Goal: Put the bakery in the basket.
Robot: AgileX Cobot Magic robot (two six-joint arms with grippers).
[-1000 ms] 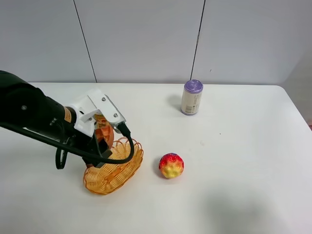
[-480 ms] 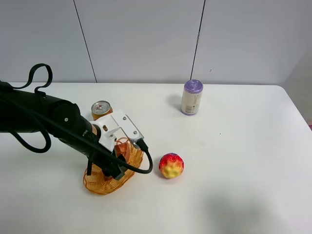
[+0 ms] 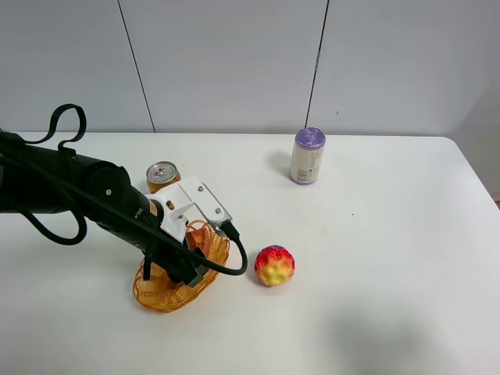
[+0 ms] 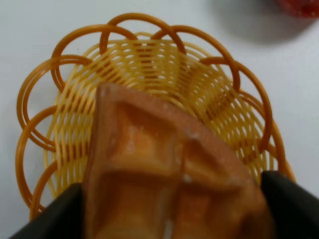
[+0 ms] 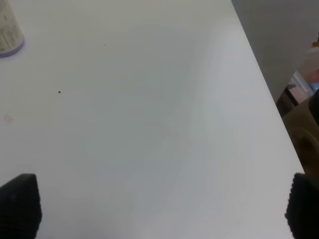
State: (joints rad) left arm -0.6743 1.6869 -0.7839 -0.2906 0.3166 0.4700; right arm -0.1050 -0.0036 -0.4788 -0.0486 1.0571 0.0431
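Observation:
The bakery, an orange-brown waffle wedge with a grid top, is held between the fingers of my left gripper, just above the inside of the basket. In the high view the left gripper reaches down into the orange-tan wicker basket with the waffle in it. I cannot tell whether the waffle touches the basket floor. My right gripper is open and empty over bare table, and it is out of the high view.
An orange can stands just behind the basket. A red-yellow fruit lies to the basket's right and shows at the edge of the left wrist view. A purple-lidded can stands at the back. The table's right edge is near the right gripper.
My left arm has swung forward and down with the waffle, from the basket's back rim to low inside it, uncovering the orange can. It has barely moved in the last half second.

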